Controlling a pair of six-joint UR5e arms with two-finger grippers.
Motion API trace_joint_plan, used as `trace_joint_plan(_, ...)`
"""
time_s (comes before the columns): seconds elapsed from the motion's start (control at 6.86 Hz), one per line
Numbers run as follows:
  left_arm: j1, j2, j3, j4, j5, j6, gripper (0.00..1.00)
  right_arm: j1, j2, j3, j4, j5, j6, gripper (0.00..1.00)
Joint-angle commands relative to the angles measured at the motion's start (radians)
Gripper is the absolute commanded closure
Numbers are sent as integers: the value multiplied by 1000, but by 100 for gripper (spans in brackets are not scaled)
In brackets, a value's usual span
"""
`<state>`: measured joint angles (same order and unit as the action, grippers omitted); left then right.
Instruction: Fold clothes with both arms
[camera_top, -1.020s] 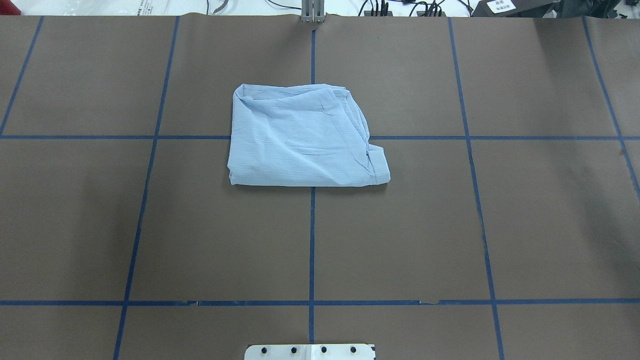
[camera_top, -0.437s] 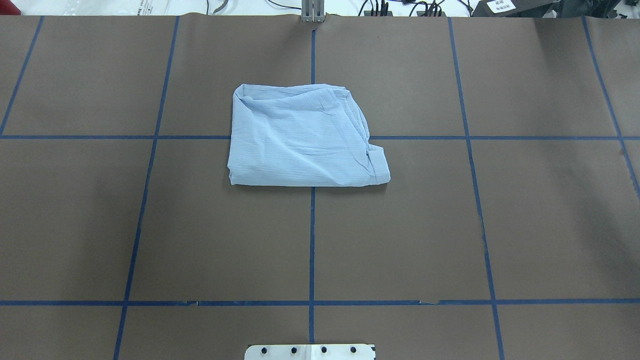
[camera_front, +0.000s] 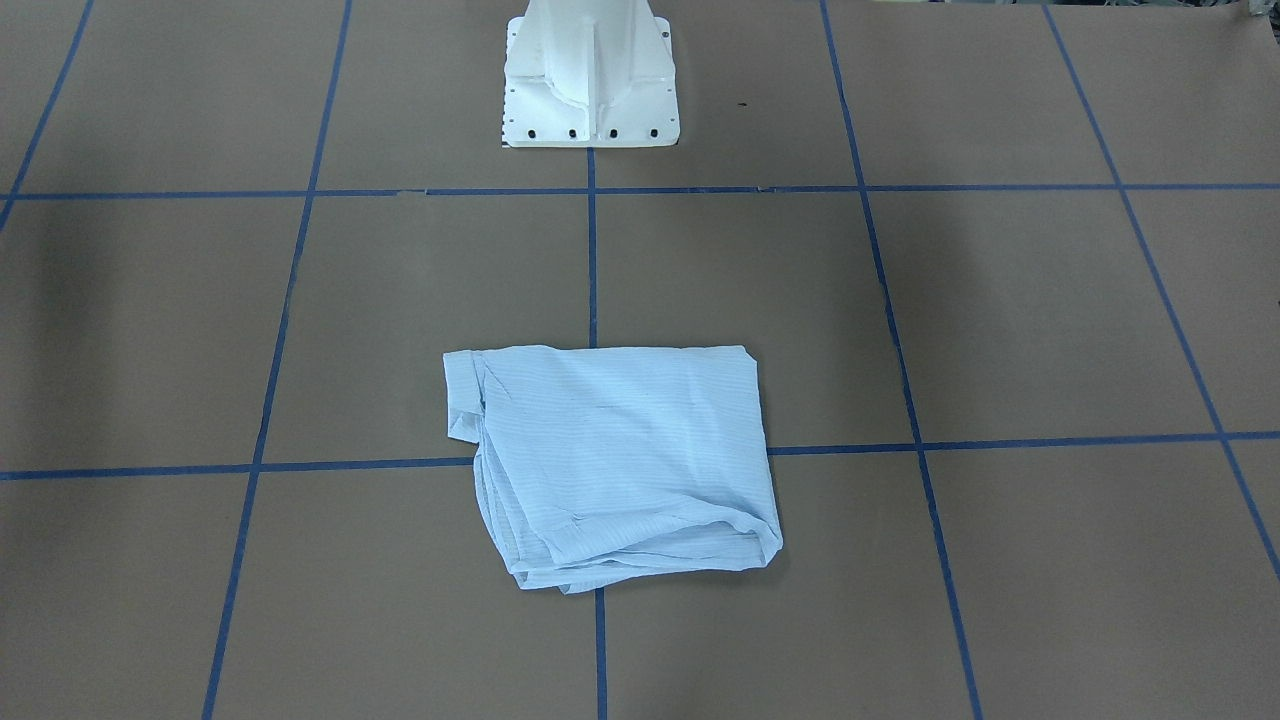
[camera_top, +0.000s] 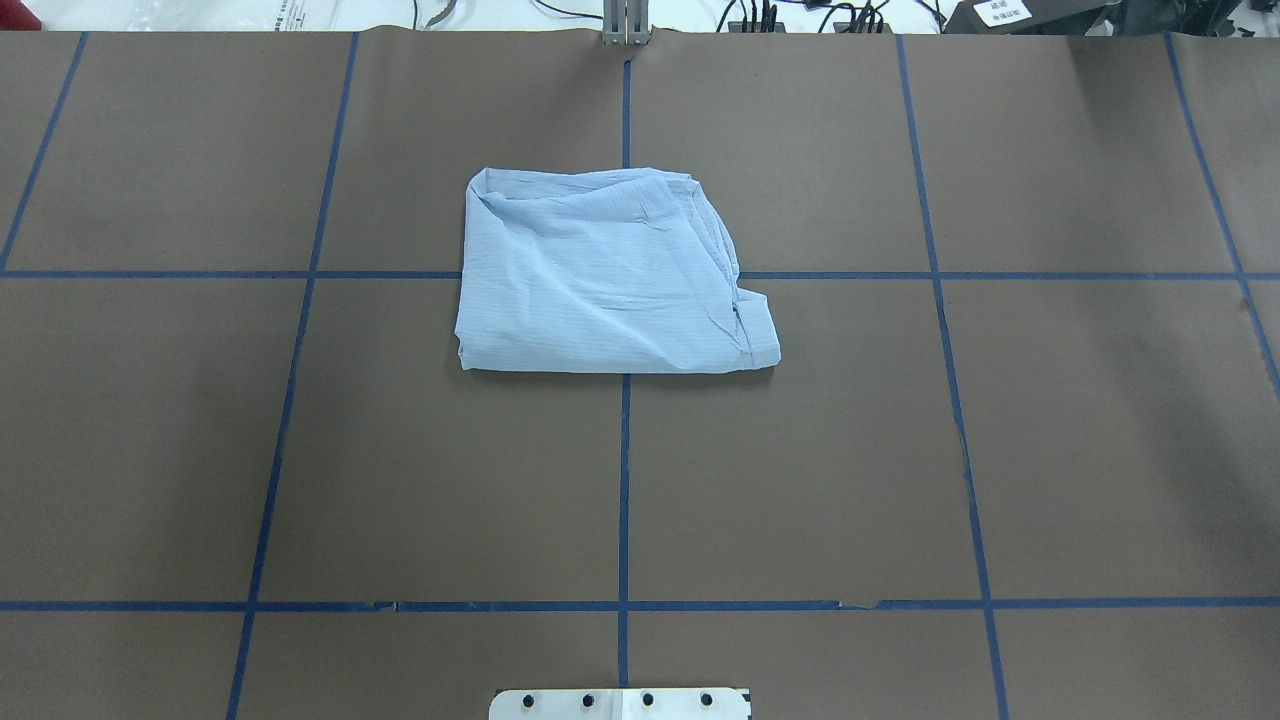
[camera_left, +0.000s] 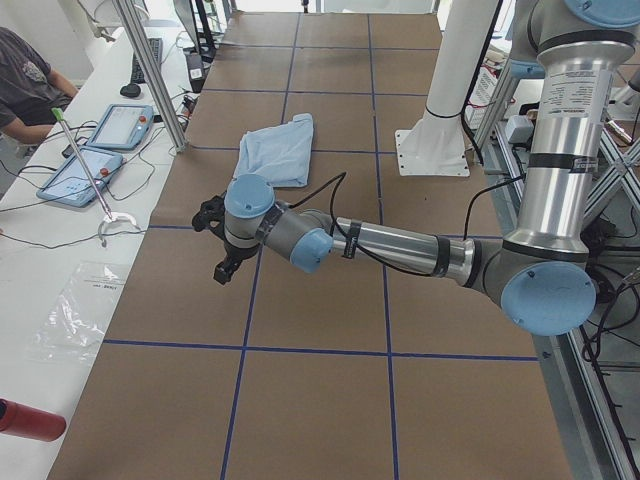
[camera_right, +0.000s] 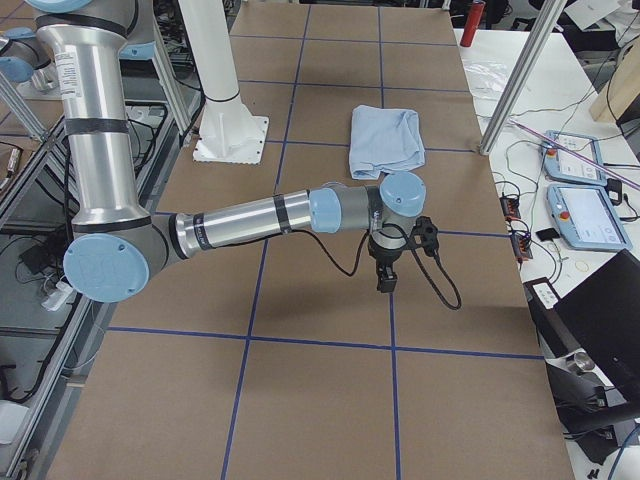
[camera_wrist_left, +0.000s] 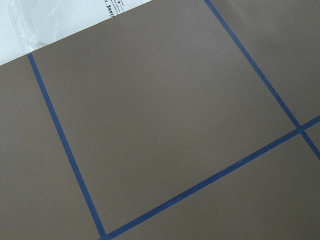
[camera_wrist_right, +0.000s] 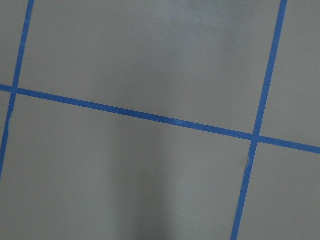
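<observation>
I'm seeing the shirt (camera_top: 610, 275) as thin, matt, wrinkled cloth on a matt brown paper-like table cover (camera_top: 800, 480); the left arm (camera_left: 400, 243) shows satin metal tubes and smooth blue plastic caps.

You have a brown cover (camera_top: 450, 480) over the whole table, marked into large squares by blue tape lines (camera_top: 623, 480). On the white bench along your side lies a teach pendant (camera_left: 122, 125) with a second pendant (camera_left: 78, 172) just beside it, both near a slanting aluminium post (camera_left: 150, 70). Farther along that bench you can see a clear plastic bag (camera_left: 80, 310) and a red cylinder (camera_left: 30, 420) on its side, while a seated person (camera_left: 25, 70) in a dark shirt leans in close to the pendants.
</observation>
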<state>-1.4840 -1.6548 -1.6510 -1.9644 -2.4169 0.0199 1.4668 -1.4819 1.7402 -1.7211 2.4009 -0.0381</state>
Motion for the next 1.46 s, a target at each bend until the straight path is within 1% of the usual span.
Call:
trace_joint_plan(0.0,-1,1,5,-1,-2,2,0,0,0,4,0,1,0,0)
trace_joint_plan(1.31,1,0,2,-2,-2,0,0,0,2,30,0,4,4,0)
